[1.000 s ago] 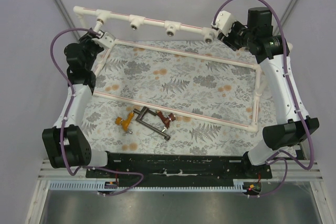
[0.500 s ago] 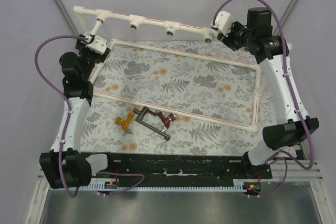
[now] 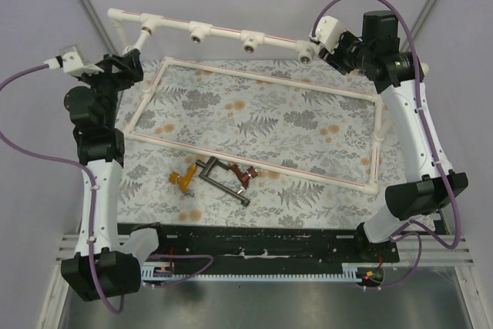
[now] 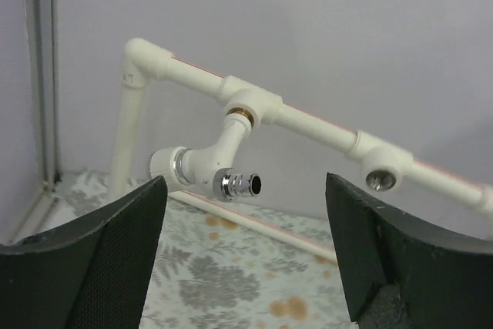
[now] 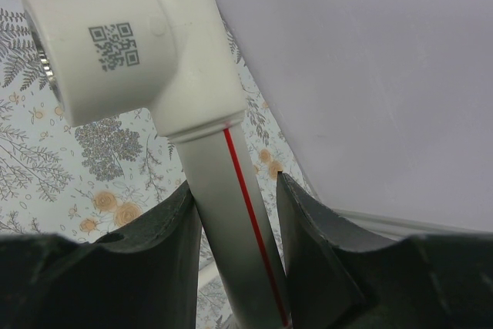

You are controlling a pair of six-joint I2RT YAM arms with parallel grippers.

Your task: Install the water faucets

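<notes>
The white faucet (image 3: 144, 36) is fitted to the pipe rail (image 3: 223, 32) at upper left, facing the open left pincer (image 4: 245, 213); the right pincer (image 5: 235, 198) clamps the rail; the orange-yellow faucet (image 3: 182, 179), dark grey faucet (image 3: 219, 180) and red-brown faucet (image 3: 246, 178) lie uninstalled lower-centre on the tabletop (image 3: 308, 129).

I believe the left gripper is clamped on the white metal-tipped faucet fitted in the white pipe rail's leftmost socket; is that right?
Not quite: the left gripper is open, apart from the white faucet, which does sit in the leftmost socket of the white pipe rail; see the left wrist view.
</notes>
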